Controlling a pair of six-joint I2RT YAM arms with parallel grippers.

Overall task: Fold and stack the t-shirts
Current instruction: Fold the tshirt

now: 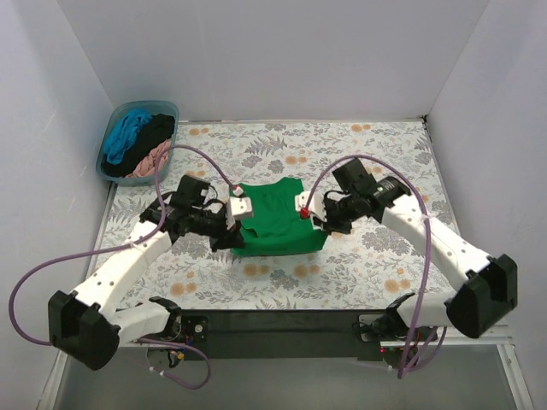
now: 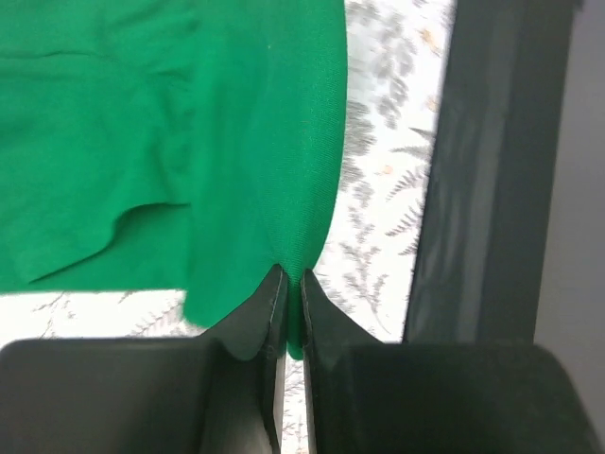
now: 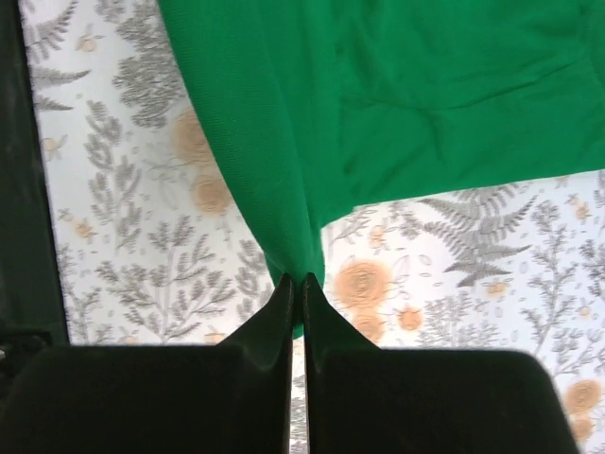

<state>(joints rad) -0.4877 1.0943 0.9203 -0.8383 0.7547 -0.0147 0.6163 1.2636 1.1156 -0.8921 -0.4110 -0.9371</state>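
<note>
The green shirt (image 1: 275, 220) lay mid-table on the tablecloth (image 1: 385, 162), directly between the two grippers, with its collar towards the far wall and its hem towards the arm bases, so that its collar-to-hem axis ran away from the robot. The left gripper (image 1: 232, 224) was at the shirt's left side edge and the right gripper (image 1: 309, 213) at its right side edge, roughly level with each other across the garment; neither arm was noticeably nearer. In the left wrist view the jaws were closed to a slit with a tuck of green cloth (image 2: 170, 123) pinched between the fingertips, the fabric drawn to a point there. The right wrist view showed the same: jaws pressed together on a gathered edge of the shirt (image 3: 425, 85), patterned cloth visible either side. The pinched edges were clear of the table. Both arms reached forward and inward from their bases, elbows out, wrists turned towards each other across the shirt. The fold was judged to be in hand and not complete; the coming move would seem to depend on both grips carrying the side edges together along one line, evenly. A teal shirt (image 1: 126, 137), a black shirt (image 1: 154, 130) and a pink shirt (image 1: 152, 161) lay bundled in the tub (image 1: 175, 115) at the far left corner, unfolded.
</note>
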